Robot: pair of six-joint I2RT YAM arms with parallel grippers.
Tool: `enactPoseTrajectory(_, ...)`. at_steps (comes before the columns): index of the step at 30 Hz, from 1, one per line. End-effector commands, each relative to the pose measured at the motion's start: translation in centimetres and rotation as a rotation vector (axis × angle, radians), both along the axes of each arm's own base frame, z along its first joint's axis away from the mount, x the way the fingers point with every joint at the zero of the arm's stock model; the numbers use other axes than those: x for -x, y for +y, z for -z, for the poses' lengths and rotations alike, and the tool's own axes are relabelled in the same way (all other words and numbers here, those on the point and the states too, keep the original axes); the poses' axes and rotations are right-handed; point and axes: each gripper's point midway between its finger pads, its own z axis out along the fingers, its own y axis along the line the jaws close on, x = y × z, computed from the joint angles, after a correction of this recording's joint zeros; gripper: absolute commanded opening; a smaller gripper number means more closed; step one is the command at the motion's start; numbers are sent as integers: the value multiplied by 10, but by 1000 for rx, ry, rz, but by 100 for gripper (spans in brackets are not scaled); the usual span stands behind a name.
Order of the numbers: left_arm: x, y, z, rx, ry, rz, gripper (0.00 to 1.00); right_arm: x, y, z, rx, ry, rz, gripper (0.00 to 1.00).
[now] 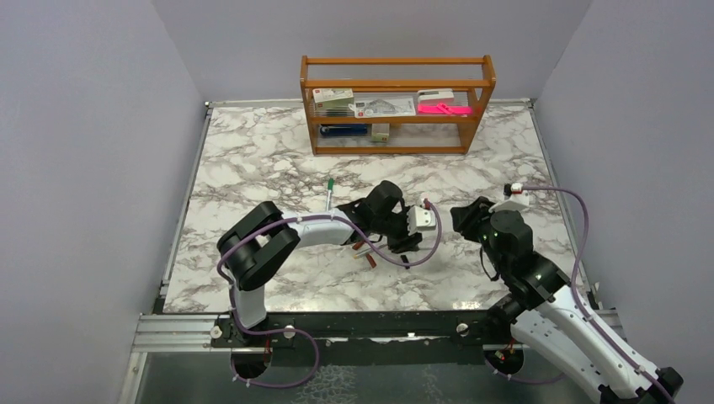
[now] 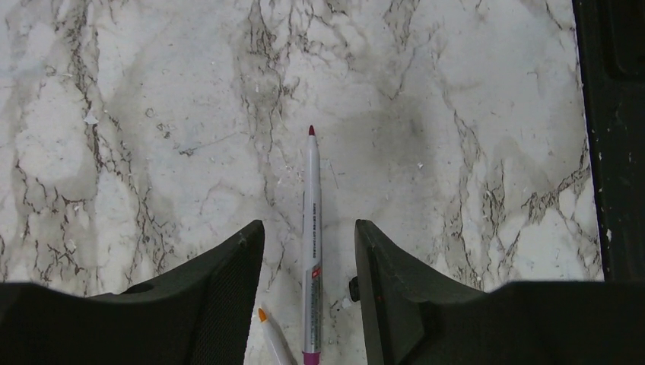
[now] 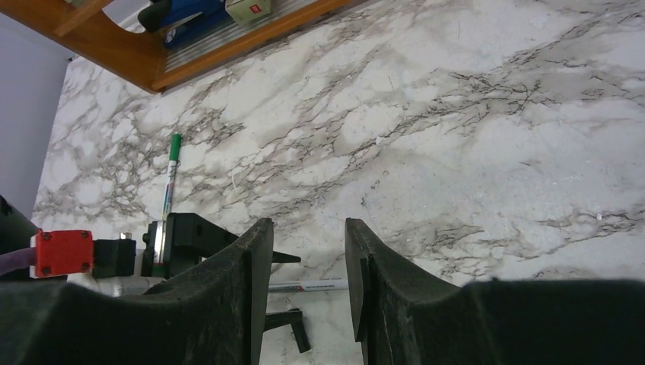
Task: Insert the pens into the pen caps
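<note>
My left gripper (image 2: 308, 228) stands spread astride the red-tipped pen (image 2: 312, 182), which lies lengthwise at lower centre and touches neither finger. On closing I might also pinch the orange-tipped pen (image 2: 268, 327) just beside it, or roll the red one askew. My right gripper (image 3: 304, 228) is spread and empty.

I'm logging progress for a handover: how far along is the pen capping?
Done: the green-capped pen looks finished. In hand: nothing is gripped. The left gripper stands open astride a red-tipped pen lying on the table, and the right gripper is open and empty. Left: that pen and an orange-tipped pen beside it show bare tips.
</note>
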Motion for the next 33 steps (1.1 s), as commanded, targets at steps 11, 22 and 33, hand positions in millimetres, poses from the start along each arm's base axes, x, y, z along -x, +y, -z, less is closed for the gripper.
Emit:
enactPoseTrajectory(11,-9,5,45,-188,-74,8,47,5,-12,13,52,9,23,40)
enactPoseTrajectory(22,-10,7,67,-263,-53,7,15,6,-14,16,60,12,27,40)
enactPoseTrajectory(33,-5,-15,49,-143,8,-11,0,4,-2,11,-10,-2,1,39)
